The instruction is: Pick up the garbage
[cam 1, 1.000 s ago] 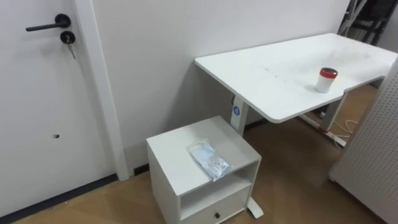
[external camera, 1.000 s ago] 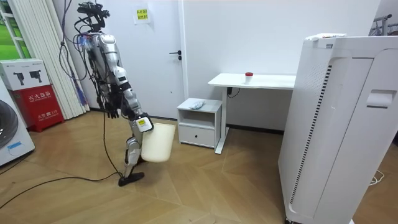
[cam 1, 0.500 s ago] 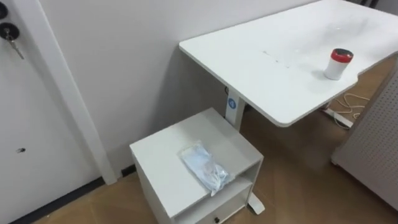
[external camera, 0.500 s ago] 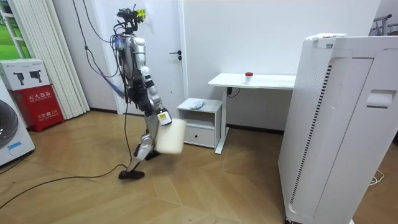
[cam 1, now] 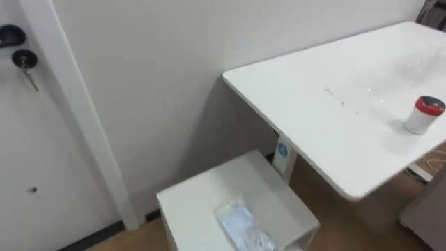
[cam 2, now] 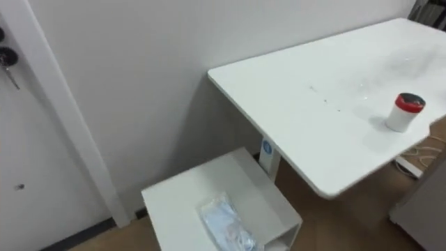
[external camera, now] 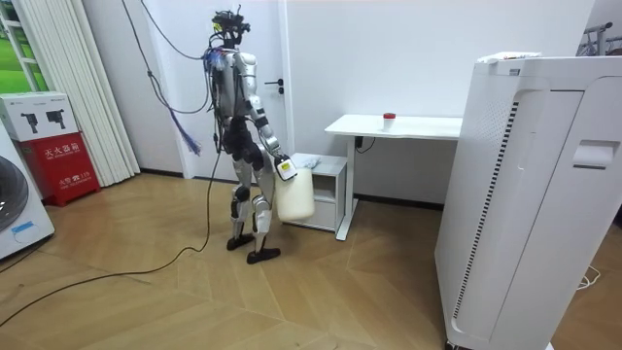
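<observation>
Your robot stands at the low white cabinet (cam 1: 198, 208) beside the desk (cam 1: 334, 104). The garbage, a crumpled plastic wrapper (cam 1: 244, 226), lies on the cabinet's top near its front edge. The right hand (external camera: 283, 167) grips a white bin (external camera: 295, 196) by its rim, off the floor. A red-capped cup (cam 1: 424, 115) stands on the desk.

Crumpled pale-blue plastic wrapper (cam 1: 241, 225) — flat on the low white cabinet (cam 1: 198, 203), near its front edge.

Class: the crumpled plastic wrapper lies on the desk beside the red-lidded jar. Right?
No. The wrapper lies on the low cabinet next to the desk, as the left eye view shows; the red-lidded jar does stand on the desk.
</observation>
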